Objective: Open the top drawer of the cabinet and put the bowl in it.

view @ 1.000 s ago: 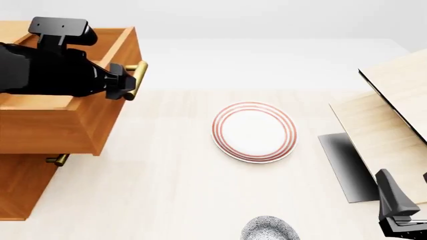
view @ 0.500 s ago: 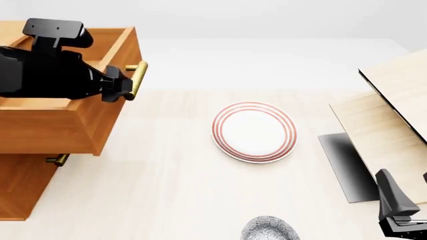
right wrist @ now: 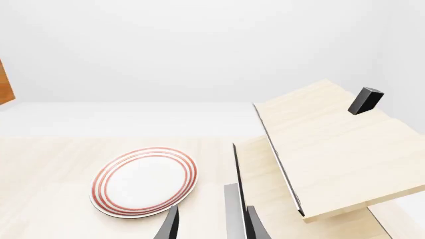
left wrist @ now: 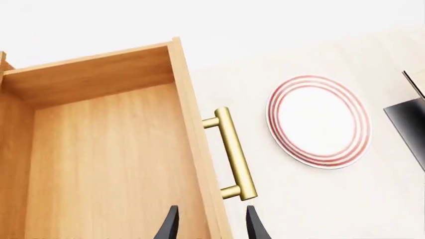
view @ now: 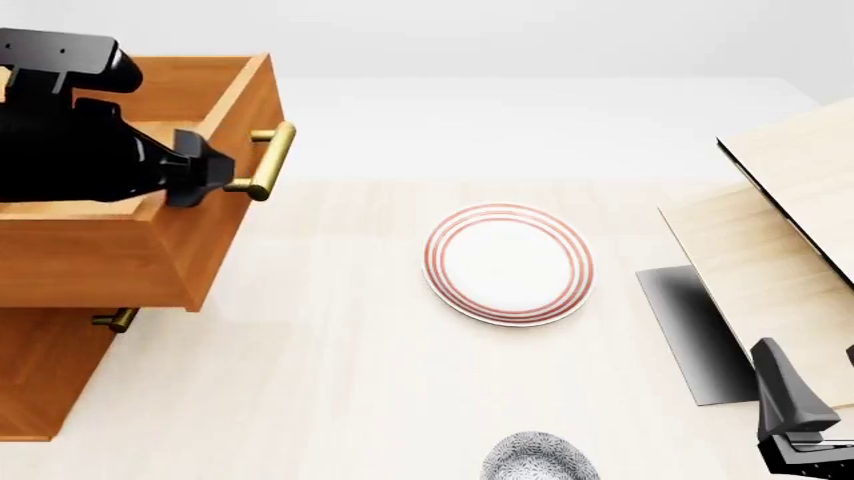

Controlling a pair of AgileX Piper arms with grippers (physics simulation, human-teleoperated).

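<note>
The cabinet (view: 40, 372) stands at the left, and its top drawer (view: 107, 250) is pulled out, its inside (left wrist: 99, 164) bare. The brass handle (view: 267, 160) on the drawer front is free. My left gripper (view: 198, 180) is open and hovers just behind that handle, over the drawer's front edge. In the left wrist view the left gripper (left wrist: 212, 225) has one finger on each side of the front panel, and the handle (left wrist: 232, 154) lies ahead of it. The speckled bowl (view: 538, 460) sits at the near table edge, partly cut off. My right gripper (view: 801, 435) is open at the near right; the right wrist view shows it (right wrist: 212, 225) holding nothing.
A white plate with red rings (view: 509, 263) lies mid-table, also visible as the plate (right wrist: 144, 180). Pale wood boards (view: 787, 220) stand tilted at the right over a dark sheet (view: 694, 330). A lower drawer handle (view: 118, 320) pokes out beneath the open drawer.
My left gripper has let go of the brass handle and drawn back to the left over the drawer. The drawer stays open. The right arm has not moved.
</note>
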